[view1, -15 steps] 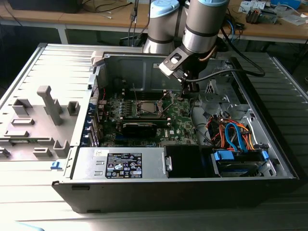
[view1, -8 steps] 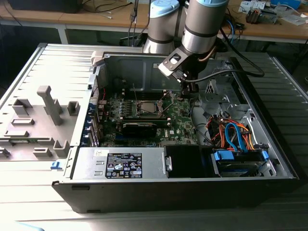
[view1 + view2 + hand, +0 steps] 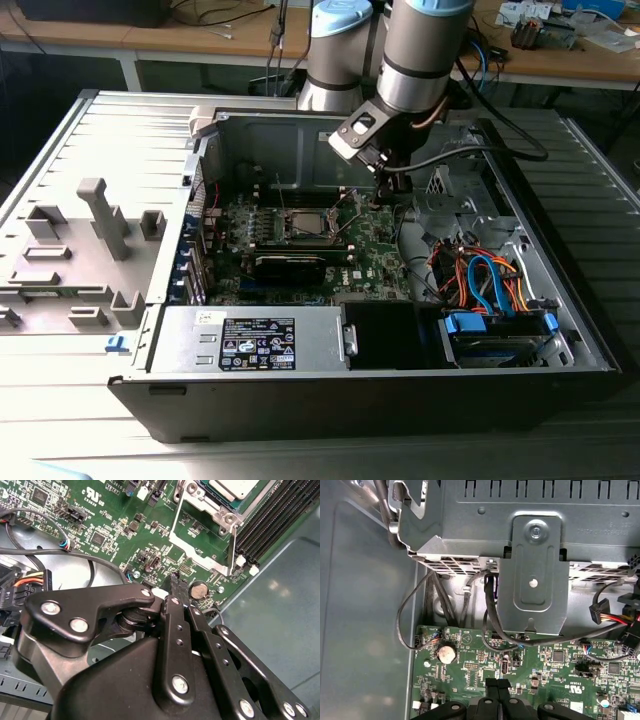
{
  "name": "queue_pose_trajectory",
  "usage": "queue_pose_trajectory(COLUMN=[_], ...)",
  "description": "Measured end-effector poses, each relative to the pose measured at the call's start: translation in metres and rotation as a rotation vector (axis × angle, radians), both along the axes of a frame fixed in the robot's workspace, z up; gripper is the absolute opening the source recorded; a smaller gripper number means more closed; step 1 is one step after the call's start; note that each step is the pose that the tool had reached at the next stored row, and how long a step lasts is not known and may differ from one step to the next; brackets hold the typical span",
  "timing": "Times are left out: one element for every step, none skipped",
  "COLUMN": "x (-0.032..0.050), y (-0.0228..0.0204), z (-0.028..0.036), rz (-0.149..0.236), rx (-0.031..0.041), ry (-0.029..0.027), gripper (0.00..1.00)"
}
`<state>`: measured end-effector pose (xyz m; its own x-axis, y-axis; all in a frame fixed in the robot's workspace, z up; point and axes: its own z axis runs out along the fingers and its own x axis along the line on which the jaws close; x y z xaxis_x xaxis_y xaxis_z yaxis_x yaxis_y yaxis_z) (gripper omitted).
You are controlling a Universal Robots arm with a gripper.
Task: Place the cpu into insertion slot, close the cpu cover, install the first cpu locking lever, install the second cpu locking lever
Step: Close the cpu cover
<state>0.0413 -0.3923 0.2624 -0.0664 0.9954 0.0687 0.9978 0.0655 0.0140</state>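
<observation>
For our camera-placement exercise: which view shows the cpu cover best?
The second wrist view: the cpu cover shows close up, frame and cut-out plain. In the exterior view it is visible but small. The first wrist view faces the green board.

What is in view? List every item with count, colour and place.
computer case: one, grey, open, mid-scene.
circuit board: one, green, inside the case.
cpu: one, silvery, in the insertion slot.
cpu cover: one, silvery frame, open beside the cpu.
coin cell: one, silvery, on the board by the pincer.
card: one, black, on the board.
power supply: one, silvery, case's near edge.
cables: several, orange and blue, exterior view's right.
fixture tray: one, grey, exterior view's left.
arm: one, grey, over the case.
pincer: one, black, shut, low over the board.
</observation>
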Motion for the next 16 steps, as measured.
queue_pose_trajectory(x=[-0.0005, -0.0011, -0.0019, -0.0025, -0.0032, -0.0039, -0.0059, -0.0074, -0.0096, -0.0111, -0.0127, -0.0142, -0.0158, -0.0182, -0.0205, -0.0230], y=[0.0000, 0.0000, 0.0000, 0.0000, 0.0000, 0.0000, 0.0000, 0.0000, 0.0000, 0.0000, 0.0000, 0.0000, 0.0000, 0.0000, 0.0000, 0.0000], z=[-0.0003, -0.0005, -0.0006, -0.0007, -0.0008, -0.0009, -0.0010, -0.0011, -0.0010, -0.0010, -0.0011, -0.0010, -0.0010, -0.0011, -0.0013, -0.0014], rz=[0.000, 0.000, 0.000, 0.000, 0.000, 0.000, 0.000, 0.000, 0.000, 0.000, 0.000, 0.000, 0.000, 0.000, 0.000, 0.000], rx=[-0.0001, -0.0001, -0.0001, -0.0001, 0.0000, -0.0001, 0.0001, 0.0002, 0.0000, 0.0000, 0.0001, 0.0000, -0.0001, 0.0000, 0.0001, -0.0001], ry=[0.0000, 0.0000, 0.0000, 0.0000, -0.0001, 0.0000, -0.0001, -0.0001, 0.0000, 0.0000, 0.0000, 0.0000, 0.0000, 0.0000, 0.0000, 0.0000], gripper=[0.11, 0.11, 0.11, 0.11, 0.11, 0.11, 0.11, 0.11, 0.11, 0.11, 0.11, 0.11, 0.11, 0.11, 0.11, 0.11])
